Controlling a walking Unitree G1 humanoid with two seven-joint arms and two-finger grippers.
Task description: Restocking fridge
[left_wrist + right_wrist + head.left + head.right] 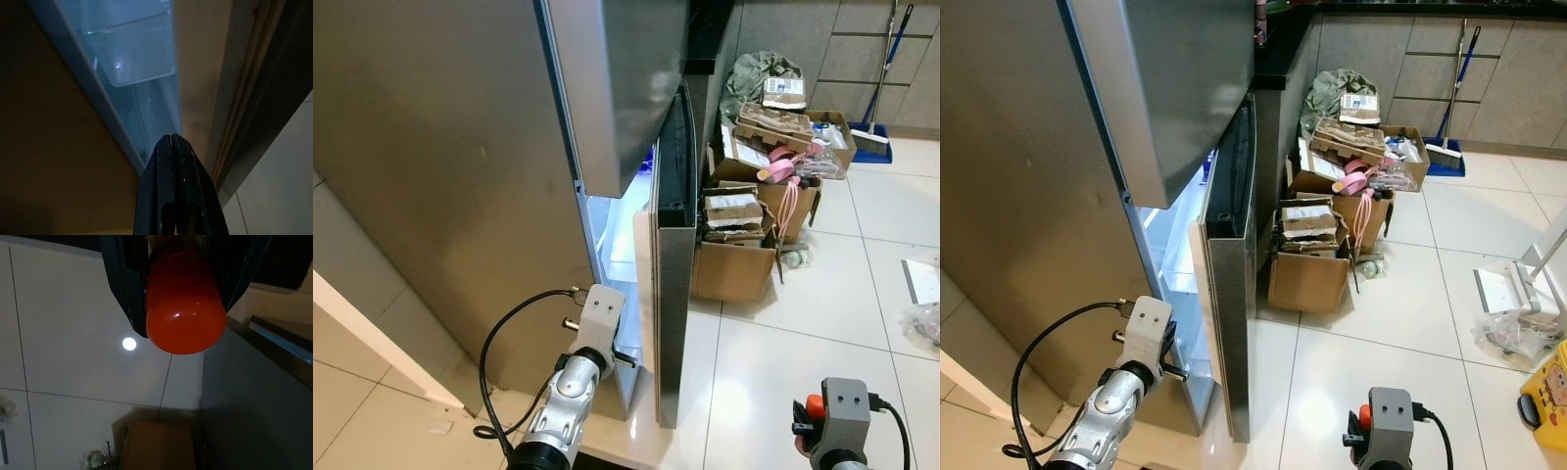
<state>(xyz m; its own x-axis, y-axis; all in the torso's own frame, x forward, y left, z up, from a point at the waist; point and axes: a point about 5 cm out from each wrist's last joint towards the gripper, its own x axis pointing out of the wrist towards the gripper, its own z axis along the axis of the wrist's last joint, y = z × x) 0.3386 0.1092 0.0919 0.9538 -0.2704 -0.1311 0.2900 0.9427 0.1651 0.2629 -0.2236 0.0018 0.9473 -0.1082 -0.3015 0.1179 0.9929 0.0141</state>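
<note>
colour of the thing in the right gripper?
Red-orange; the bottle between the right gripper's fingers shows best in the right wrist view.

**Tiled floor beside the fridge**

We see a pale glossy tiled floor (822, 323). On it stand open cardboard boxes (734, 269) stuffed with clutter, a blue broom (871, 142) near the wall, and a plastic bag (1518, 333).

The orange-capped bottle (185, 298) is cut off by the frame edge, its body hidden
</note>
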